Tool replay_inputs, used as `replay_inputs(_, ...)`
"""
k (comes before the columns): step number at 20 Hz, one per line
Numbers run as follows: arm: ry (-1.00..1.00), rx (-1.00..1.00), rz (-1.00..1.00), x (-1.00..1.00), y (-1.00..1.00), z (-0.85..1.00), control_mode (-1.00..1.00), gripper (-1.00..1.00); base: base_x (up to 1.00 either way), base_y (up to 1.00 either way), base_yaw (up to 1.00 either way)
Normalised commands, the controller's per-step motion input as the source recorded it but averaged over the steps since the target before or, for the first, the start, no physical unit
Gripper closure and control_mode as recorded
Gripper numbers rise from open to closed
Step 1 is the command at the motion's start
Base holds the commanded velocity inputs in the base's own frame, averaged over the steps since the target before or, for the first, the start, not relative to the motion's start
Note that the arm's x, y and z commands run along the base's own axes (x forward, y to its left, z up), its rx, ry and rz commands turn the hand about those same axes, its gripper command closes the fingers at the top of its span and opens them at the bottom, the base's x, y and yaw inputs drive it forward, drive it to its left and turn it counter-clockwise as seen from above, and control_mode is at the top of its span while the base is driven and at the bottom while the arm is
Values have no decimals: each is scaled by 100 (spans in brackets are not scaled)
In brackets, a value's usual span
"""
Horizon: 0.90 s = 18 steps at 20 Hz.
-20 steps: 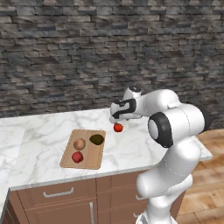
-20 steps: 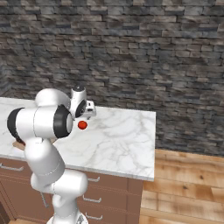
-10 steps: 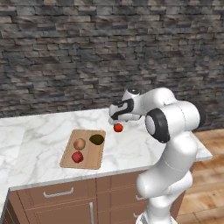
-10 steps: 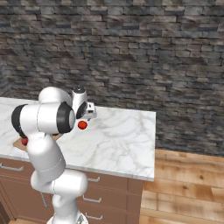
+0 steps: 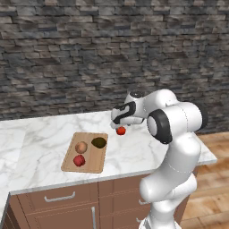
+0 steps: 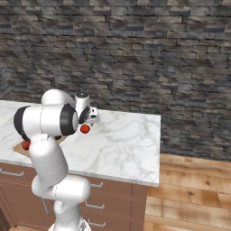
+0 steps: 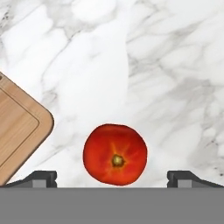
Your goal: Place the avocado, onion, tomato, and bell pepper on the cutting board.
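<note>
While no writing shows anywhere, the claw (image 7: pixel 112 177) hangs wide open over the tomato (image 7: pixel 115 154) beside the cutting board (image 7: pixel 19 131).

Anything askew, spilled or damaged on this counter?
Nothing stands out. The avocado, onion and bell pepper sit on the cutting board; the tomato lies intact on the marble counter beside it, under the open hand.

Even, bright, flat rendered light throughout; soft faint shadows on the marble table (image 5: pixel 40 152), no glare, everything sharp, undistorted.
</note>
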Motion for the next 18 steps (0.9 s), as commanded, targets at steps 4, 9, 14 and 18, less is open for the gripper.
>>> replay_inputs(4, 0, 0, 0, 2, 0, -10, -100, -100, 0, 0, 0)
replay_inputs(9, 0, 0, 0, 4, 0, -9, -100, -100, 0, 0, 0)
replay_inputs(14, 0, 0, 0, 8, 1, -10, -100, -100, 0, 0, 0)
replay_inputs(18, 0, 0, 0, 7, 2, -8, -100, -100, 0, 0, 0)
